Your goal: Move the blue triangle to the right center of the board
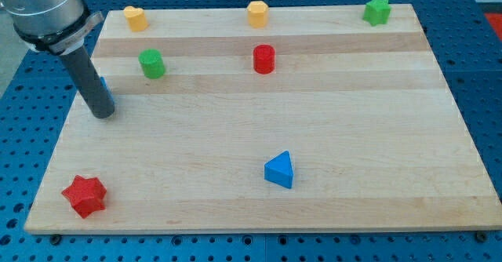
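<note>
Blue triangle [279, 170]: we see it lying on the table [353, 136], in the lower middle part, a little toward the view's right of the centre. We take it as our landmark for the other places.
Our tip [103, 114]: it stands far to the view's left of the blue triangle and somewhat higher in the view, near the table's left edge. It is well apart from the triangle and does not touch it.
Jaws: our arm has none, it ends only in the dark rod [90, 81], so there is no opening or holding to tell.
Small blue block [103, 85]: just behind the rod, mostly hidden; we cannot tell its shape.
Red star [84, 195]: far to the view's left of the blue triangle and slightly lower, near the bottom left corner.
Red cylinder [264, 59]: above the blue triangle, almost straight up in the view.
Green cylinder [151, 63]: above and to the left of the triangle.
Orange block [257, 14]: at the top edge, above the red cylinder.
Yellow block [136, 18]: at the top edge, far up and left.
Green star [376, 10]: far up and to the right of the triangle, near the top right corner.
</note>
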`<state>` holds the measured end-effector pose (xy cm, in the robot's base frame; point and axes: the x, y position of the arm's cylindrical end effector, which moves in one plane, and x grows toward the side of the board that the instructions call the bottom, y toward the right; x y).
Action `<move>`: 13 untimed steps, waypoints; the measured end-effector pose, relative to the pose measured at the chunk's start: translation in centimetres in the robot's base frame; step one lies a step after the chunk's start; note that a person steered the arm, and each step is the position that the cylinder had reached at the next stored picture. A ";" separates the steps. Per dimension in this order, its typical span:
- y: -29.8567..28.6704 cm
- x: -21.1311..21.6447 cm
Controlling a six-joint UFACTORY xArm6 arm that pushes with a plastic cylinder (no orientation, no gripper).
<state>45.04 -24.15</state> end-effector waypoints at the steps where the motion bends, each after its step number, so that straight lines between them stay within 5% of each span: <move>1: 2.5 2.2; 5: 5.2 2.3; 9: 23.3 12.9; 11: 28.9 12.4; 13: 28.4 11.6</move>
<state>56.59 4.27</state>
